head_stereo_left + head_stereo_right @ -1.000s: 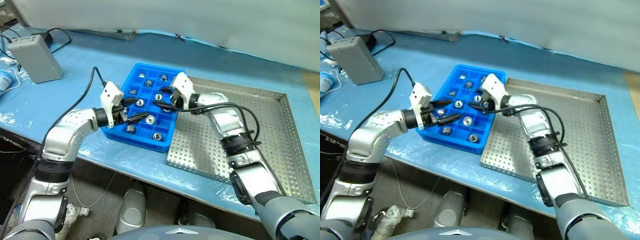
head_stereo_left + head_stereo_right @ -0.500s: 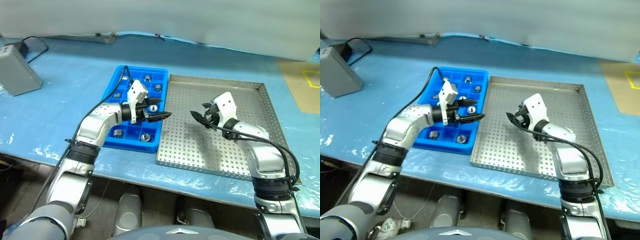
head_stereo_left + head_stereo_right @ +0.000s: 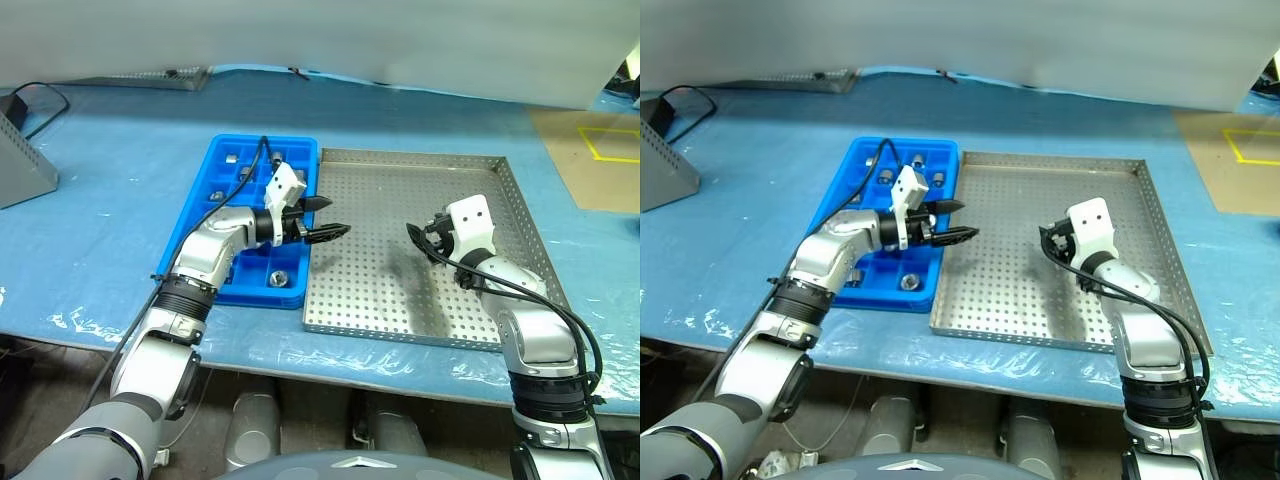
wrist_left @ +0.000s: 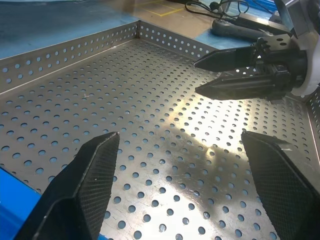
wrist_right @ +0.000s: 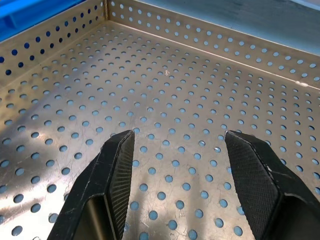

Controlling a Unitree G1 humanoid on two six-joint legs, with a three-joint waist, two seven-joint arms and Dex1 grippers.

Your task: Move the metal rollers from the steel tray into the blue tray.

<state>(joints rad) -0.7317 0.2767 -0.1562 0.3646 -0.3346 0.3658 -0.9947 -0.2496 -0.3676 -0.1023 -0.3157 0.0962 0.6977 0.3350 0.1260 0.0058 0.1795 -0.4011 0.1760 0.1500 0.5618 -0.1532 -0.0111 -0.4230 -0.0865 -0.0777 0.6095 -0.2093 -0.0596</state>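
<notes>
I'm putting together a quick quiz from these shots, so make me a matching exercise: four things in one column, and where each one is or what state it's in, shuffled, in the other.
Things:
1. left gripper
2. right gripper
3. metal rollers
4. grey box

Descriptions:
A. in blue tray compartments
B. far left on the table
C. open, at the steel tray's left rim
D. open, over the steel tray's right half

Pairs: 1-C, 2-D, 3-A, 4-B

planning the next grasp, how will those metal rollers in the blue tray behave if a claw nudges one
The metal rollers look smooth and shiny, so probably slippery. Being short cylinders, they may roll if tipped over. The blue tray has compartment walls that should contain them.
</notes>
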